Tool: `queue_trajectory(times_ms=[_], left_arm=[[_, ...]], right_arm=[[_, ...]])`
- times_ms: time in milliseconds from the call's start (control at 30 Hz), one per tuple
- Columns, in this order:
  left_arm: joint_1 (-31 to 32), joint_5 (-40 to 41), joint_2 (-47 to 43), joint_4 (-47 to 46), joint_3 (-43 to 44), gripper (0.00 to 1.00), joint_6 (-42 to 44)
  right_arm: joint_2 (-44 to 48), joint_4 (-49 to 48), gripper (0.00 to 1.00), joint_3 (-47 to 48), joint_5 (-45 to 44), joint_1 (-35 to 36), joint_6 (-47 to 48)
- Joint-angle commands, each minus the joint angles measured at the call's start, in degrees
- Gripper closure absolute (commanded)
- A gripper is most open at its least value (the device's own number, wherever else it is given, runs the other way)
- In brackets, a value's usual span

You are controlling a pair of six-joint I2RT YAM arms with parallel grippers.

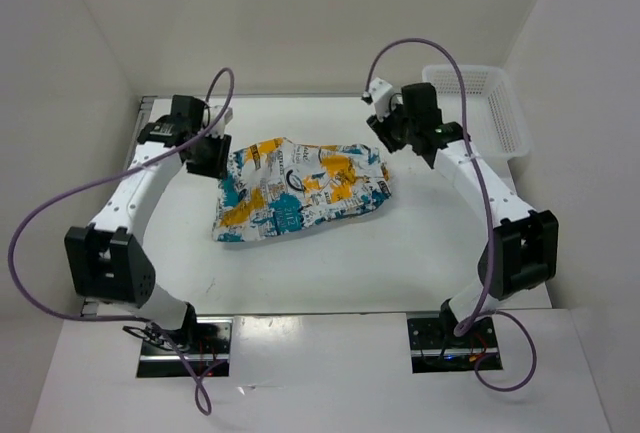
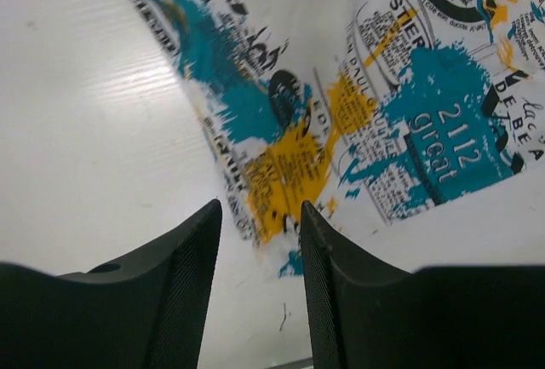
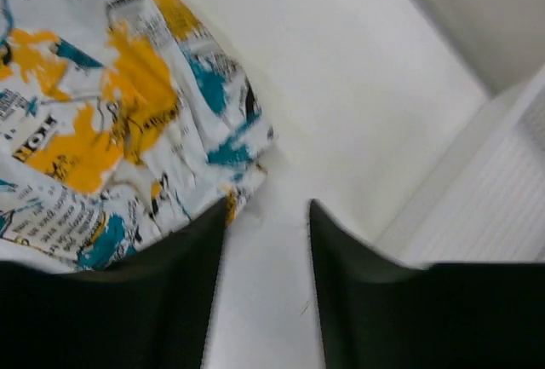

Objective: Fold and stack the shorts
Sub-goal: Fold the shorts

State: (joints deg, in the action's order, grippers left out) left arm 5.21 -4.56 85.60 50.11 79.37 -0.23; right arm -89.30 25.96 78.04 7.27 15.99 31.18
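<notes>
The shorts [image 1: 300,191], white with teal, yellow-orange and black print, lie spread and rumpled in the middle of the table. My left gripper [image 1: 208,158] hangs just off their far left corner; in the left wrist view [image 2: 260,216] it is open and empty, with a corner of the shorts [image 2: 341,122] beyond the fingertips. My right gripper [image 1: 392,135] hangs above the far right corner; in the right wrist view [image 3: 266,211] it is open and empty, with the edge of the shorts [image 3: 111,113] to the left of the gap.
A white plastic mesh basket [image 1: 480,108] stands at the far right of the table, behind the right arm; its side shows in the right wrist view [image 3: 502,190]. White walls close the table on three sides.
</notes>
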Motion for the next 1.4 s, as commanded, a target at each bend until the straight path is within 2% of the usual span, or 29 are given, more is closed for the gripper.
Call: queue_trajectory(times_ms=[0, 33, 67, 133, 267, 433, 600, 733, 867, 900, 1000, 1133, 1233, 1267, 1367], left_arm=[[3.2, -2.7, 7.8, -2.2, 0.5, 0.51, 0.2], [3.2, -3.9, 10.2, -2.7, -0.4, 0.52, 0.2], [3.9, -5.1, 11.1, -4.0, -1.1, 0.54, 0.2], [3.9, -8.2, 12.4, -5.4, -4.1, 0.55, 0.2], [3.9, -8.0, 12.4, -7.8, -11.8, 0.58, 0.2], [3.9, -1.3, 11.8, -12.6, -22.2, 0.59, 0.2], [3.9, 2.1, 12.9, -16.4, -24.4, 0.60, 0.2], [3.9, 2.0, 12.1, -15.0, -21.3, 0.62, 0.2], [3.3, -1.7, 9.1, -7.7, -13.2, 0.60, 0.2], [3.3, -2.6, 8.5, -6.7, -12.1, 0.59, 0.2], [-0.5, -7.1, 7.8, -5.5, -11.3, 0.57, 0.2], [-2.2, -8.5, 9.8, -6.2, -14.0, 0.53, 0.2], [-3.3, -8.5, 11.6, -6.8, -15.2, 0.49, 0.2], [-3.9, -8.5, 12.1, -6.8, -15.2, 0.46, 0.2], [-4.4, -8.5, 12.7, -8.1, -15.8, 0.45, 0.2]], right_arm=[[-3.9, -1.3, 0.65, 2.4, 3.2, 7.7, -4.9], [-6.7, -1.3, 0.74, 1.5, 3.9, 8.7, -6.6], [-8.2, -2.5, 0.90, 0.9, 4.5, 8.7, -7.9], [-12.5, -3.7, 1.00, -0.7, 4.4, 9.2, -12.2], [-15.9, -4.3, 1.00, -4.3, 3.7, 7.7, -16.1], [-18.9, -6.8, 1.00, -7.7, 0.6, 6.5, -21.3], [-22.8, -10.5, 1.00, -5.6, -5.6, 5.2, -20.6], [-21.6, -7.3, 1.00, 1.7, -1.7, 5.2, -16.0], [-12.2, -2.7, 0.85, 4.6, 6.1, 3.7, -19.5], [-10.4, -0.7, 0.65, 3.2, 8.4, 2.8, -20.5], [-6.0, -0.1, 0.29, -1.0, 15.5, -2.1, -26.8], [-7.5, -4.5, 0.12, -9.6, 16.1, -7.5, -29.9], [-11.4, -4.5, 0.04, -9.6, 18.0, -8.1, -28.6], [-12.3, -4.5, 0.02, -9.6, 18.6, -8.1, -28.6], [-15.8, -6.3, 0.01, -8.9, 19.2, -8.1, -30.2]])
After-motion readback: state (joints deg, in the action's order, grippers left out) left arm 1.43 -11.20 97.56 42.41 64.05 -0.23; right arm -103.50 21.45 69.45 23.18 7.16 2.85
